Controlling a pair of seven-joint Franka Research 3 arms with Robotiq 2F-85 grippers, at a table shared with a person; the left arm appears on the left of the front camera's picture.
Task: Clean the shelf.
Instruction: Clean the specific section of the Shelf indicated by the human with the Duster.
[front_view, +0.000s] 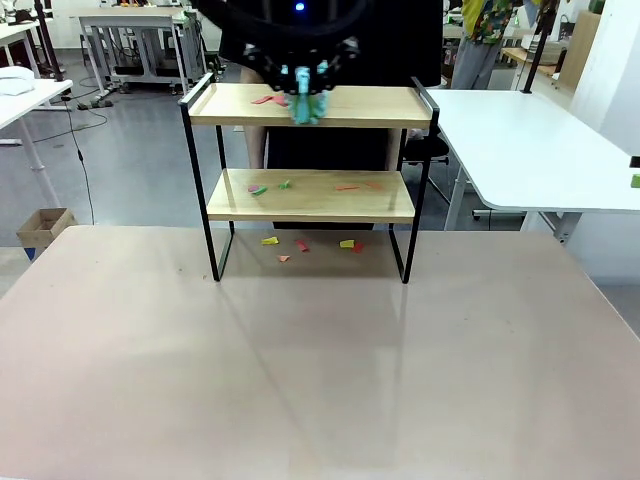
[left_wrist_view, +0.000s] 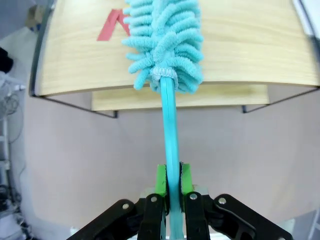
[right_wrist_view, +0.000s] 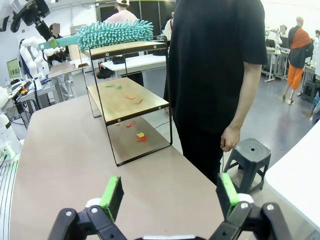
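Observation:
The shelf (front_view: 310, 195) stands at the far middle of the table, two light wooden boards in a black frame. My left gripper (front_view: 304, 72) hangs over the top board (left_wrist_view: 240, 45), shut on the teal handle of a fluffy teal duster (left_wrist_view: 165, 37). The duster head (front_view: 306, 106) rests on the top board beside a red paper scrap (left_wrist_view: 111, 26). Small coloured scraps (front_view: 300, 186) lie on the lower board, and more scraps (front_view: 300, 243) lie on the table under the shelf. My right gripper (right_wrist_view: 170, 197) is open, off to the side of the shelf (right_wrist_view: 127, 100), holding nothing.
A person in black (right_wrist_view: 215, 75) stands right behind the shelf, one hand (right_wrist_view: 230, 139) hanging down. A grey stool (right_wrist_view: 248, 155) sits by the person's legs. A white table (front_view: 530, 150) stands at the right. The near tabletop (front_view: 300, 370) is bare.

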